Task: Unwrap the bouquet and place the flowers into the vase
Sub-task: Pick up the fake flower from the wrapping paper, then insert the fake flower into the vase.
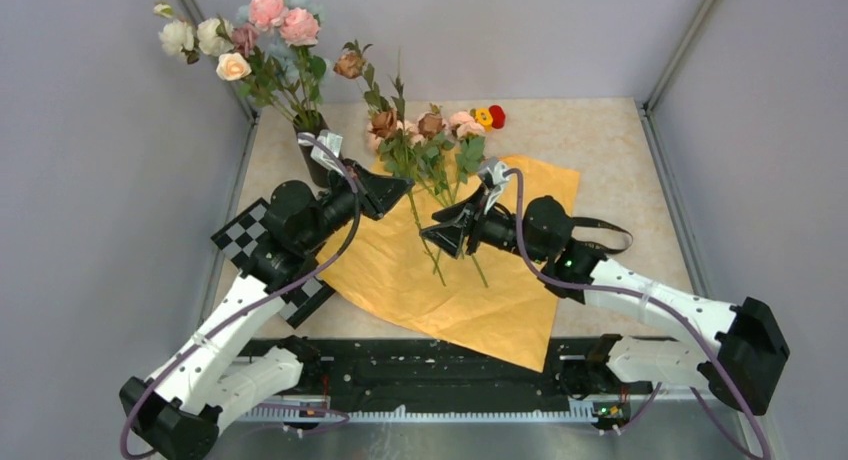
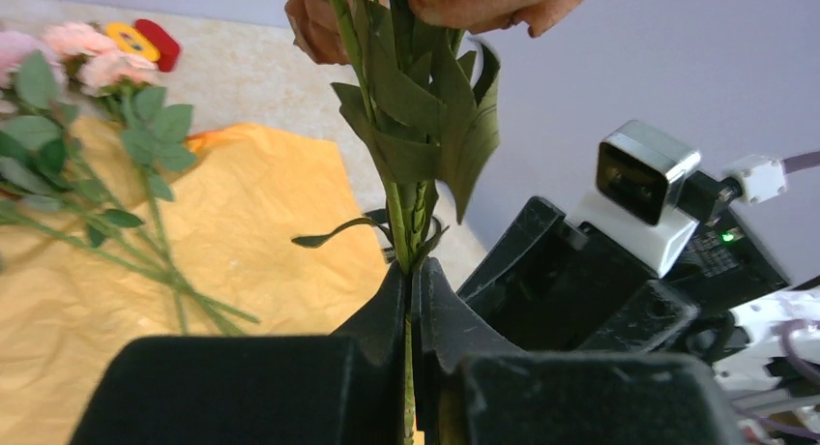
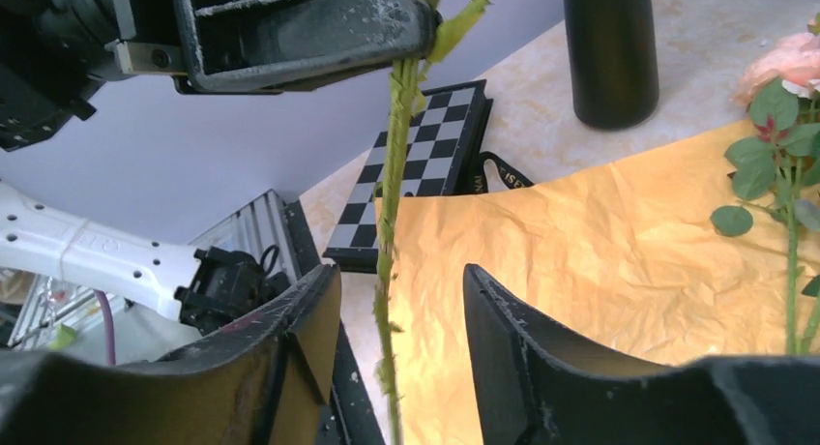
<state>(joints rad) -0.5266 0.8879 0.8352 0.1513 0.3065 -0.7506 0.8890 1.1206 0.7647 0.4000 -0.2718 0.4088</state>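
Flowers (image 1: 440, 145) were spread on the unfolded orange paper (image 1: 480, 300) on the worktop (image 1: 610, 150); one stem (image 2: 406, 198) was clamped upright in the tightly closed left pincer (image 2: 414, 285); the right pincer (image 3: 401, 276) was parted around that stem, gripping nothing; the vase (image 3: 609, 48) stood beyond the paper.

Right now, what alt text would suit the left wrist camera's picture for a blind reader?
The black left hand is shut on a thin green leafy flower stem that rises to a brown bloom at the top edge. Behind, pink roses lie on a crumpled orange paper sheet.
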